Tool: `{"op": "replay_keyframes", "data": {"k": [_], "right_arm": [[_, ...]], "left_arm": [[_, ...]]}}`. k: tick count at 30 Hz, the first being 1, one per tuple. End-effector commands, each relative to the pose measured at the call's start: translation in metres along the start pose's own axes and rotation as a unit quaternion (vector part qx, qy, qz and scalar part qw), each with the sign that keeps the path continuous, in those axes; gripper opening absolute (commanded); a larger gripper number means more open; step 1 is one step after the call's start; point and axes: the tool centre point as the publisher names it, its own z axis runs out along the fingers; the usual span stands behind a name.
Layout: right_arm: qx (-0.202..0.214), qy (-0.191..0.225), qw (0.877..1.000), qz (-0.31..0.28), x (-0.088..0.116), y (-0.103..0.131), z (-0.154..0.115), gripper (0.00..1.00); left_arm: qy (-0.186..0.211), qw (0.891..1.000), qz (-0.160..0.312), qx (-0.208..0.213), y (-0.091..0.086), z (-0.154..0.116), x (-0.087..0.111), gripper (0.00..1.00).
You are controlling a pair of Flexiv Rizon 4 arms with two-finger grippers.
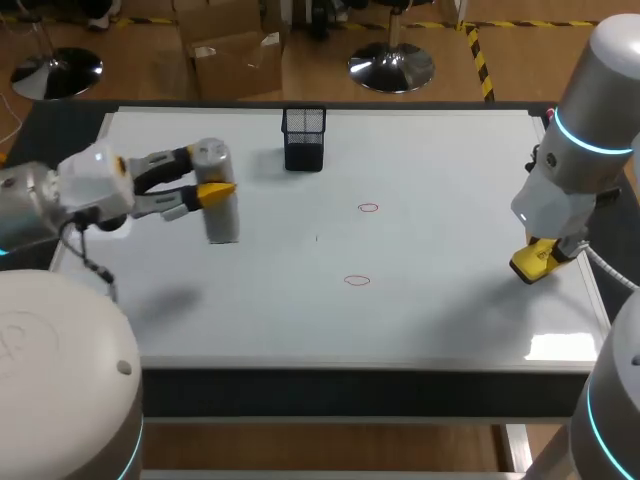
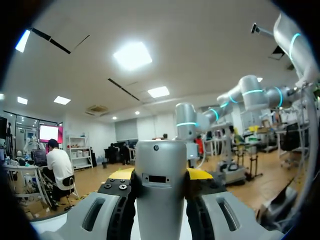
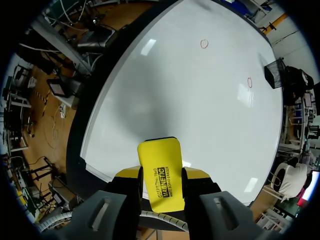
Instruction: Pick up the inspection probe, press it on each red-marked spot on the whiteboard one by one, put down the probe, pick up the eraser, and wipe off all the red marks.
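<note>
Left claw (image 1: pixel 210 175) is clamped tight on the probe (image 1: pixel 222 222), a finger on each side of the grey barrel. It grips from the side, so the probe stands upright with its lower end aimed down at the whiteboard (image 1: pixel 450 310), just the pose you'd want for a straight press. That end isn't touching the board; it's well above it. Out ahead of this claw, well apart from it, are both targets: a red mark (image 1: pixel 368 208) and a second mark (image 1: pixel 357 281). Both are clean loops, and nothing has been wiped. Off to the claw's side, toward the far edge, stands a black mesh holder (image 1: pixel 303 138), clear of the line from probe to marks. Over to the right claw (image 3: pixel 161 176): it's closed on the eraser (image 3: pixel 159 155), fingers pinching its long sides and the yellow body jutting out ahead of them. It hangs low over the whiteboard's edge, with both marks far ahead. My read is that it's parked out there to leave the probe room, with the eraser ready for the wipe. By the look of it, the pressing stage is the one in hand, and the red mark is the closer reach.
</note>
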Motion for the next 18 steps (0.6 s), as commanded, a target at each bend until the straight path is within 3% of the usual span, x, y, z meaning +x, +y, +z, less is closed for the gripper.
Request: {"op": "replay_keyframes", "data": {"k": [1, 10, 18], "right_arm": [[0.001, 0.001, 1.000, -0.001, -0.001, 0.000, 0.000, 0.00], [0.001, 0.001, 1.000, -0.001, -0.001, 0.000, 0.000, 0.00], [0.001, 0.001, 1.000, -0.001, -0.001, 0.000, 0.000, 0.00]], "left_arm": [[0.042, 0.999, -0.009, 0.009, 0.011, 0.044, -0.012, 0.00], [0.107, 0.993, -0.041, 0.027, 0.024, 0.120, -0.012, 0.00], [0.156, 0.986, -0.048, 0.017, 0.038, 0.178, -0.014, 0.00]]}}
